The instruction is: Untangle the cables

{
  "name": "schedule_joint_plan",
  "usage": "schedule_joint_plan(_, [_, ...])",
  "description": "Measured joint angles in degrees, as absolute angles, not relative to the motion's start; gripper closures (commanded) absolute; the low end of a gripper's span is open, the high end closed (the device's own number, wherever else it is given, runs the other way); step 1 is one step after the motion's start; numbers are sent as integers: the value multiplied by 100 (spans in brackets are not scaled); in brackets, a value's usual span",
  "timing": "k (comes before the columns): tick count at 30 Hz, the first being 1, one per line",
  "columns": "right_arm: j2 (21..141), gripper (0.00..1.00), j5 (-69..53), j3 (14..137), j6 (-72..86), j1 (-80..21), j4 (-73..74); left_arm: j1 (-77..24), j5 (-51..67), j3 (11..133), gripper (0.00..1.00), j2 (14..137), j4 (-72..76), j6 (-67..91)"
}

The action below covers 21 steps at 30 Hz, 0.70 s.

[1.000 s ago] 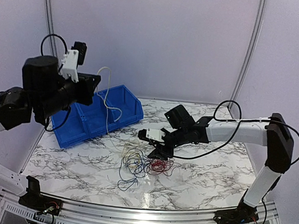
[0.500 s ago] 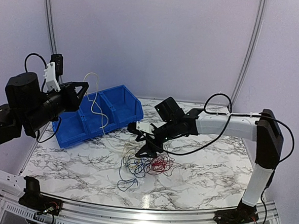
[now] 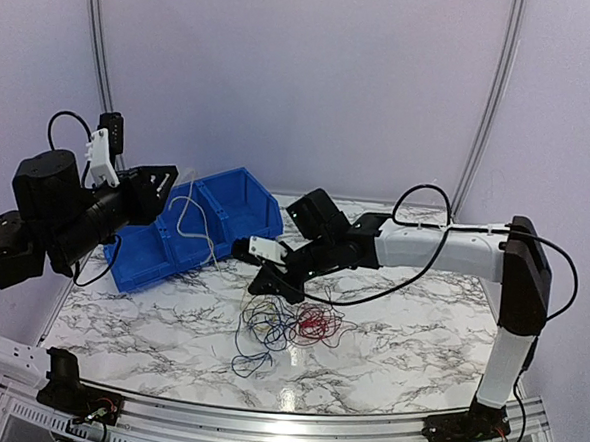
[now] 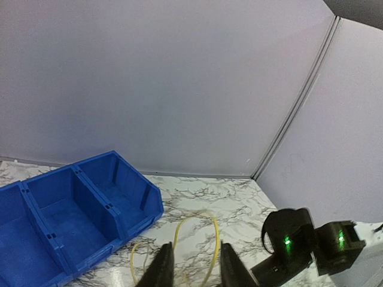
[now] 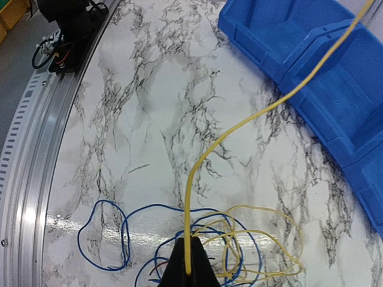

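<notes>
- The right pincer [image 3: 268,282] is pressed together on the yellow wire [image 5: 239,127]. In its wrist view the wire leaves the closed tips and rises toward the blue bin [image 5: 311,78].
- Compared with one second ago, this pincer has gone to the left and a little farther from the arm bases. Then it was over the red wire [image 3: 314,325]; now it hangs at the far left side of the heap of cables [image 3: 269,325], near the right end of the bin.
- The left pincer [image 4: 195,248] has its fingers a little apart. The yellow wire makes a loop in the gap, but I cannot tell if it lies on a finger.
- This pincer has come lower and back toward the left since then, and the loop of the wire now hangs lower, over the bin.
- The heap lies about in the middle of the table [image 3: 409,328], in the same place as before. The blue wire [image 5: 102,239] reaches nearest to the front rail [image 3: 263,419], the red is on the right, and yellow loops lie at the left and back, in among the blue.
- The marble surface runs from the right of the heap to the right edge, and a strip of it lies between the heap and the rail.
- The bin stands at the far left, close to the left edge — on that side the room is narrow.
</notes>
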<state>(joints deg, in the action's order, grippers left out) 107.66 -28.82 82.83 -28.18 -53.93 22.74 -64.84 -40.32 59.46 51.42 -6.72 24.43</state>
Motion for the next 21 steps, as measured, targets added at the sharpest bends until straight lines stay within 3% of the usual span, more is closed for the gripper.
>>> schedule_joint_plan(12, [10182, 100, -2794, 10460, -2530, -4945, 2528, -6484, -4219, 4287, 45, 5116, -287, 2176])
schedule_joint_plan(21, [10049, 100, -2770, 11257, -2526, -4947, 2998, -6484, -3470, 3791, 42, 7325, 1256, 1885])
